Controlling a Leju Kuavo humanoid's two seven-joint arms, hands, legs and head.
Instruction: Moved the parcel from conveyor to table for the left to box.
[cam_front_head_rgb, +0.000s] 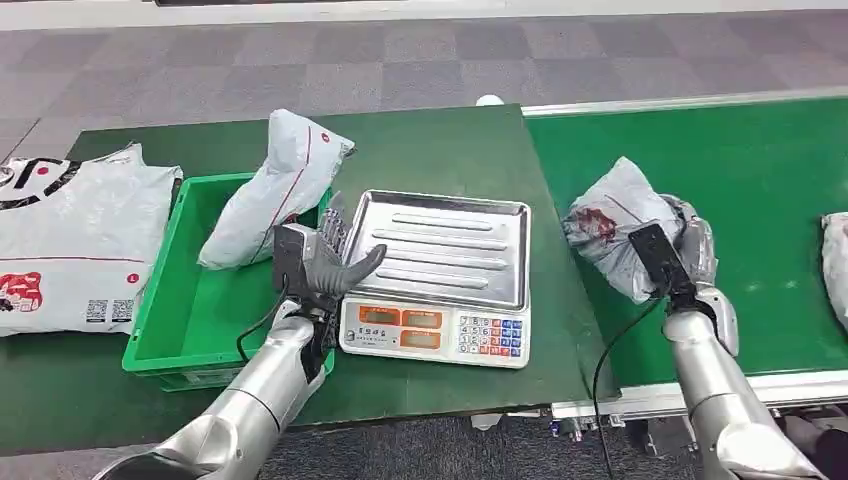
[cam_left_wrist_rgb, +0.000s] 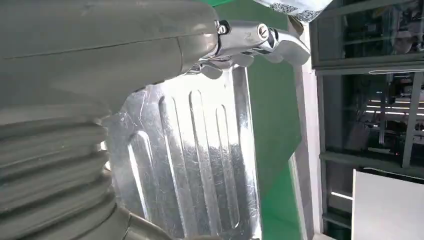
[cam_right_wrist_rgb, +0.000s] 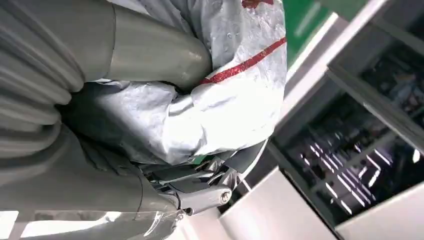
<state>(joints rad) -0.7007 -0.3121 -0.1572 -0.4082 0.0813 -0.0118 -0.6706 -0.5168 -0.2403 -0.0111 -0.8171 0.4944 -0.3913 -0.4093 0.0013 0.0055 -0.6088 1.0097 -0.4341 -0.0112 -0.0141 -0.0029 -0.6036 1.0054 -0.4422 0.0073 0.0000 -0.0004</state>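
Observation:
A crumpled grey parcel (cam_front_head_rgb: 612, 225) with red markings is held above the green conveyor (cam_front_head_rgb: 760, 180) near its left edge. My right hand (cam_front_head_rgb: 690, 250) grips it from the right; in the right wrist view the thumb (cam_right_wrist_rgb: 155, 55) and the darker fingers (cam_right_wrist_rgb: 200, 192) wrap around the grey parcel (cam_right_wrist_rgb: 220, 95). My left hand (cam_front_head_rgb: 325, 260) hovers with fingers spread, holding nothing, over the left edge of the scale's steel tray (cam_front_head_rgb: 450, 245), beside the green box (cam_front_head_rgb: 180, 320). The steel tray (cam_left_wrist_rgb: 195, 165) sits right under the left hand's fingers (cam_left_wrist_rgb: 270, 42).
A white parcel (cam_front_head_rgb: 270, 185) leans in the green box's far corner. A large flat white bag (cam_front_head_rgb: 75, 240) lies at the table's left. The scale's keypad (cam_front_head_rgb: 435, 330) faces me. Another parcel (cam_front_head_rgb: 835, 265) sits at the conveyor's right edge.

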